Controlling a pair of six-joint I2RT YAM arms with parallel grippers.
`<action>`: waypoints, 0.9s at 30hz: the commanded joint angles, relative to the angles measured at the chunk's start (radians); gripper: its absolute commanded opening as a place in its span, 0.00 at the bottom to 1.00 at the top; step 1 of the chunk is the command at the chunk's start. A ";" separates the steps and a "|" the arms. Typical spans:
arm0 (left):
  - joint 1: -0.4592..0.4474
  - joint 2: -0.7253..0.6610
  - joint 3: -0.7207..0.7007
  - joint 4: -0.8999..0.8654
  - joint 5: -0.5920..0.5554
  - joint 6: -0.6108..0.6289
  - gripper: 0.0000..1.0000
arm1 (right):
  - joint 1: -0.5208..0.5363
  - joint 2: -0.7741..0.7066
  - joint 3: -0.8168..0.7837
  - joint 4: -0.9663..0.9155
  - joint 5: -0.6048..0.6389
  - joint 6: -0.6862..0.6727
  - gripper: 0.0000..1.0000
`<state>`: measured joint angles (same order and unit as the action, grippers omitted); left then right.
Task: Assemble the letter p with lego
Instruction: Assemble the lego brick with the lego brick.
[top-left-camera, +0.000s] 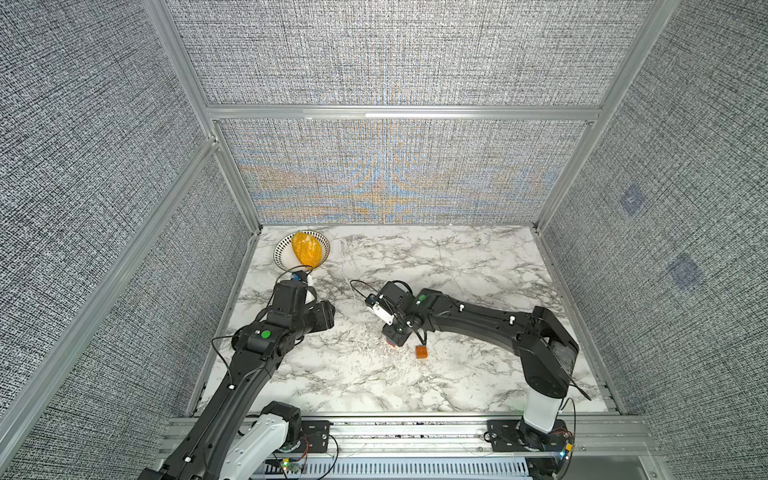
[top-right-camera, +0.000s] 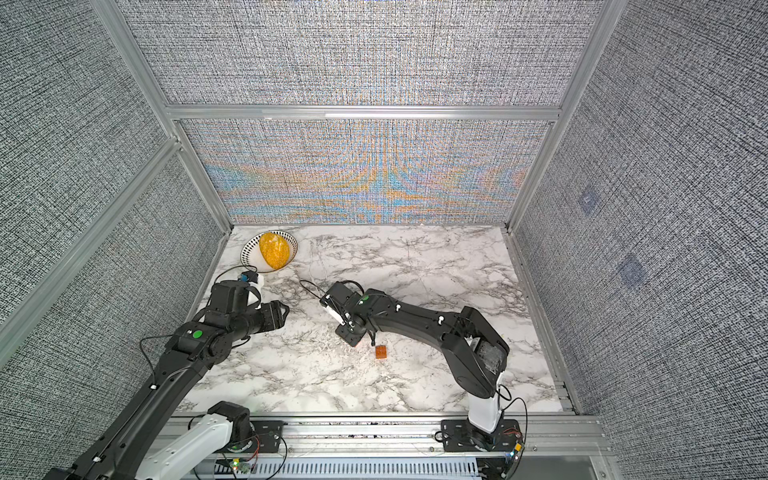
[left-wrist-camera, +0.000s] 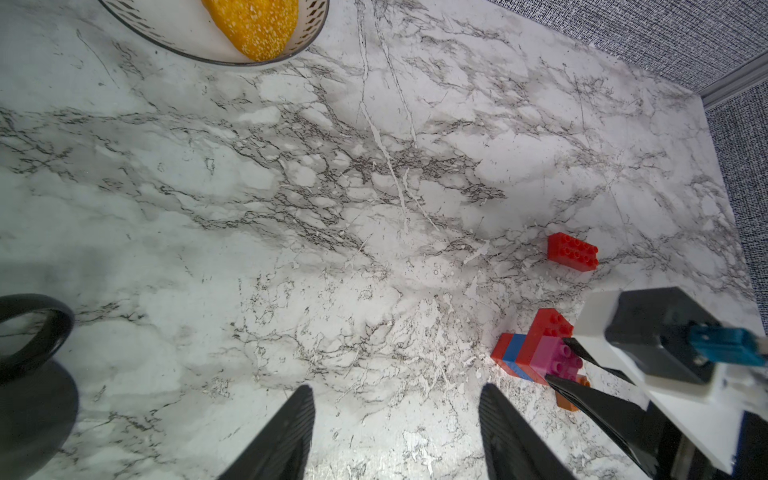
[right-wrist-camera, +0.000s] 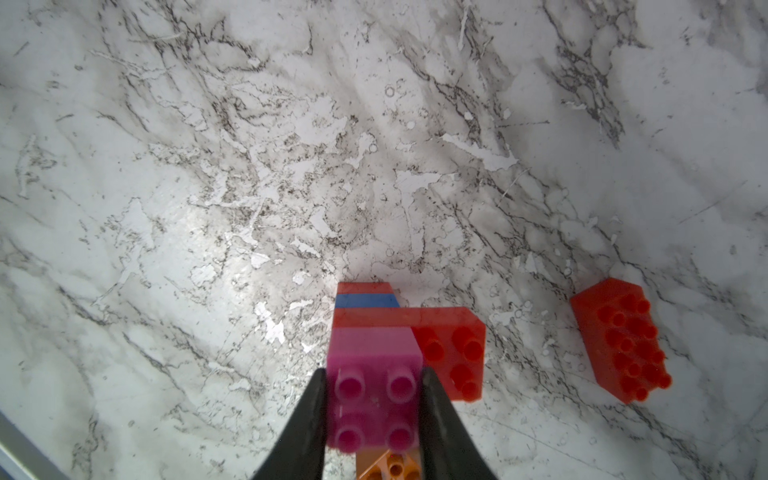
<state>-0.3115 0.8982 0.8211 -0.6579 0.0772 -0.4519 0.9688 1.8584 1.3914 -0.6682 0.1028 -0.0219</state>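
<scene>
The letter p cluster (right-wrist-camera: 399, 320) stands on the marble as stacked red, blue and red bricks with a pink brick (right-wrist-camera: 374, 399) on top. My right gripper (right-wrist-camera: 374, 374) is shut on that pink brick, one finger on each side. The left wrist view shows the same grip on the cluster (left-wrist-camera: 536, 353). In both top views the wrist covers most of the stack (top-left-camera: 390, 343). A translucent orange brick (top-left-camera: 422, 352) (top-right-camera: 381, 352) lies on the table just beside the stack. A loose long red brick (right-wrist-camera: 621, 340) (left-wrist-camera: 572, 251) lies a little way off. My left gripper (left-wrist-camera: 395, 399) is open and empty over bare marble, well left of the cluster.
A white patterned bowl (top-left-camera: 279, 253) (top-right-camera: 248, 253) holding a yellow-orange lump (top-left-camera: 306, 249) sits in the far left corner, just beyond my left wrist. Grey fabric walls with aluminium posts enclose the marble table (top-left-camera: 457, 270) on three sides.
</scene>
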 joint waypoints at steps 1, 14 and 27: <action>0.002 0.001 0.001 0.011 0.000 0.005 0.65 | 0.003 0.023 -0.026 -0.109 0.003 -0.002 0.12; 0.002 0.007 0.002 0.006 -0.005 0.007 0.68 | 0.004 0.039 0.021 -0.087 -0.001 0.066 0.14; 0.002 -0.010 0.001 0.007 0.005 0.006 0.69 | 0.043 0.087 0.114 -0.153 0.142 0.482 0.15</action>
<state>-0.3115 0.8917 0.8207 -0.6586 0.0780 -0.4519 1.0080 1.9251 1.5024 -0.7292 0.2100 0.3279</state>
